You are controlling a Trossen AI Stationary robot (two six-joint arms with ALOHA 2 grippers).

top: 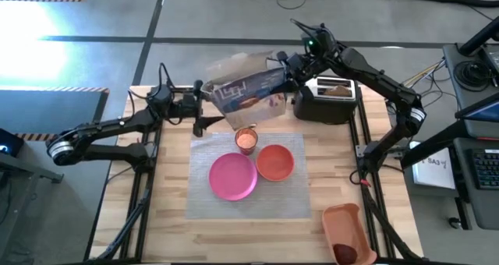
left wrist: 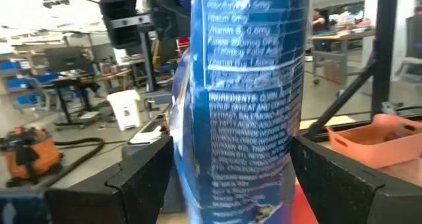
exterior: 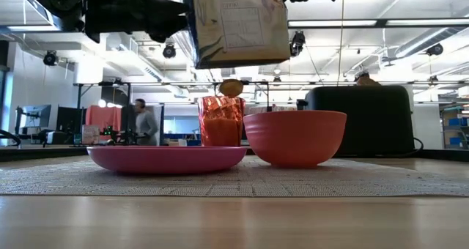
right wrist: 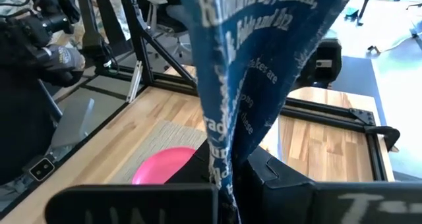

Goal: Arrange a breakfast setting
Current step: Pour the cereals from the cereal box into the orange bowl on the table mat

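I see my right gripper (top: 287, 72) clamped on the cereal bag (top: 245, 90), hung just behind the cup (top: 246, 139); left gripper (top: 204, 109) spread wide beside it.

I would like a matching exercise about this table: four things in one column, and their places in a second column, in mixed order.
Things:
1. pink plate
2. toaster
3. orange tray
4. blue bag

Places:
A. on the bare wood at the table's near right corner
B. on the grey placemat, beside the orange bowl
C. in the air, above the table
D. at the table's far edge, right of the bag

Pairs: 1-B, 2-D, 3-A, 4-C
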